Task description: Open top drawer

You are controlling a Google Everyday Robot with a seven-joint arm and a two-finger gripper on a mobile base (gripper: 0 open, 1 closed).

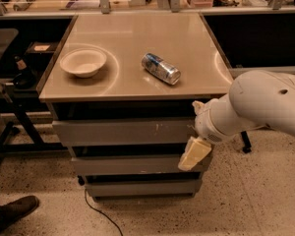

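The top drawer is the widest grey metal front of three under the tabletop, with small white scuffs right of centre; it looks closed. Two narrower grey drawer fronts sit below it. My gripper, cream-coloured at the end of the white arm, hangs at the right end of the drawers, in front of the seam between the top and middle fronts.
A white bowl and a metal can lying on its side rest on the tan tabletop. A black cable runs over the speckled floor. A shoe is at lower left. Dark shelving stands left.
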